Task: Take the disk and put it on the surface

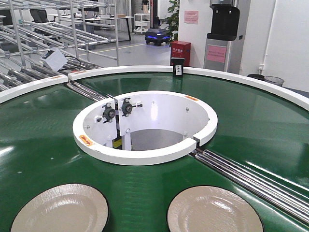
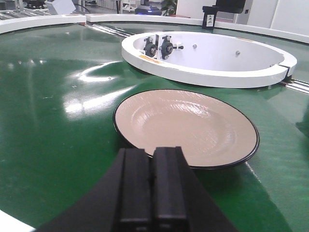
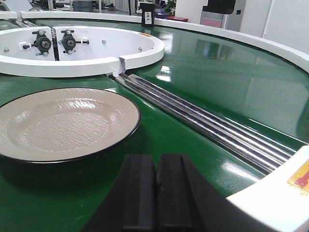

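Observation:
Two beige disks with black rims lie on the green conveyor belt [image 1: 43,140]: one at the lower left [image 1: 60,209], one at the lower right [image 1: 215,210]. In the left wrist view a disk [image 2: 186,126] lies just beyond my left gripper [image 2: 152,153], which is shut with nothing in it, its tips at the disk's near rim. In the right wrist view a disk [image 3: 65,123] lies ahead and to the left of my right gripper [image 3: 155,162], also shut and empty. The belt's dark glossy surface is in view. Neither gripper shows in the front view.
A white inner ring [image 1: 145,154] with bearing mounts [image 1: 118,110] sits at the belt's centre. Steel rollers [image 3: 203,121] cross the belt to the right of the right disk. The white outer rim [image 3: 280,193] is close to my right gripper. Racks [image 1: 58,29] stand behind.

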{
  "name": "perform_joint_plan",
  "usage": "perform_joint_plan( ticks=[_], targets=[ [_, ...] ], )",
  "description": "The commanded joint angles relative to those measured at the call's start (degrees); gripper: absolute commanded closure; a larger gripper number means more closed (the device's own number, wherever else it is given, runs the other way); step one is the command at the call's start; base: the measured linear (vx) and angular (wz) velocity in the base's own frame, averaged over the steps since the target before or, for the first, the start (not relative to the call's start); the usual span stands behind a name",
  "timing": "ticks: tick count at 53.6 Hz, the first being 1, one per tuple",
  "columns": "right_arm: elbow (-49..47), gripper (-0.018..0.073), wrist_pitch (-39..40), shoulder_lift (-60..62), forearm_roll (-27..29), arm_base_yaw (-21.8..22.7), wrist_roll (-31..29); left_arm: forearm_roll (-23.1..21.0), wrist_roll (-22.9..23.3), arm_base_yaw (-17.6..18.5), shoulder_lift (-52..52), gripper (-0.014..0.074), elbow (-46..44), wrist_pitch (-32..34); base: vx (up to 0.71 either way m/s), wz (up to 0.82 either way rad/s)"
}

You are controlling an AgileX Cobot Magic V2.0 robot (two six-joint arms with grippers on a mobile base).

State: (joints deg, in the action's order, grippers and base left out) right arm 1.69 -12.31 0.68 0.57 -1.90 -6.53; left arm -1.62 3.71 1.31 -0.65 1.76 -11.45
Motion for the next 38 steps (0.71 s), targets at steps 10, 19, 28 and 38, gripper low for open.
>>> perform_joint_plan(
  ticks=[10, 19, 28, 38],
  targets=[
    [0.5, 0.0567, 4.9, 0.1, -0.6, 0.0, -0.3, -0.1, 0.1, 0.5, 0.8, 0.0604, -1.6, 4.5, 0.0, 0.0],
    [0.5, 0.0567, 4.9, 0.1, -0.6, 0.0, -0.3, -0.1, 0.1, 0.5, 0.8, 0.0604, -1.6, 4.5, 0.0, 0.0],
    [0.5, 0.0567, 4.9, 0.1, -0.6, 0.0, -0.3, -0.1, 0.1, 0.5, 0.8, 0.0604, -1.6, 4.5, 0.0, 0.0],
    [0.5, 0.0567, 4.9, 0.1, -0.6, 0.0, -0.3, -0.1, 0.1, 0.5, 0.8, 0.0604, -1.6, 4.5, 0.0, 0.0]
  ],
)
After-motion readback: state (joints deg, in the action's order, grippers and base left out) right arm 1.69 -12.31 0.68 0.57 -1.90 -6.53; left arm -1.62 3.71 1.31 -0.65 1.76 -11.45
